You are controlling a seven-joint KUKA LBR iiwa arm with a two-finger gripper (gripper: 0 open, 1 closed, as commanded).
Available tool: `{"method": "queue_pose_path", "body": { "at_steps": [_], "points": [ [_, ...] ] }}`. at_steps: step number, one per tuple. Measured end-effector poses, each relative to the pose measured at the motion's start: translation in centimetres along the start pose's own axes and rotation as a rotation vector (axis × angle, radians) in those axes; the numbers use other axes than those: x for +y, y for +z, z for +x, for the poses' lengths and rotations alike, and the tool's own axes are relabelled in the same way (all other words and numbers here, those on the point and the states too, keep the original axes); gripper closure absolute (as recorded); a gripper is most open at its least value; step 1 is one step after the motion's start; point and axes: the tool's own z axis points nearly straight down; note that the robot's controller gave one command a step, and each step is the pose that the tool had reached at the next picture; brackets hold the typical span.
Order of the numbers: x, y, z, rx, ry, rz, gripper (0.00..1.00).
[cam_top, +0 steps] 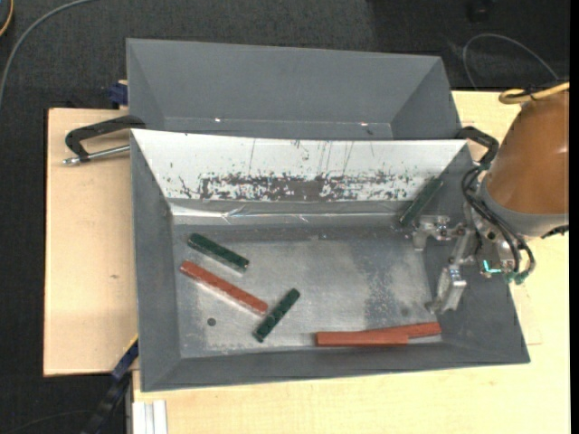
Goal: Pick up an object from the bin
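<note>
Since the arm (538, 170) enters from the right, the hand (446, 289) hangs at the bin's (484, 319) right wall near the red bar (377, 335); apart or together, can't tell.

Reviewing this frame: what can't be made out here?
Camera view:
- Arm: cut off by the right edge.
- Dark speck on the bin floor: too small to identify.
- Whether the end effector touches the red bar below it: the angle hides contact.

Dark carpet floor (271, 7); pale cable (90, 3) curving upper left, dark cable loop (507, 34) upper right.
</note>
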Motion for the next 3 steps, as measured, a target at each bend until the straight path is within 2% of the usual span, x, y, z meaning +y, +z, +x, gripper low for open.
{"method": "queue_pose_path", "body": {
  "at_steps": [1, 2, 3],
  "points": [
    [7.1, 3.9, -0.2, -0.004, -0.131, -0.002, 0.00],
    [7.3, -0.2, -0.1, -0.015, -0.147, 0.002, 0.00],
    [17.9, 5.4, 0.0, -0.003, -0.192, -0.003, 0.00]
  ]
}}
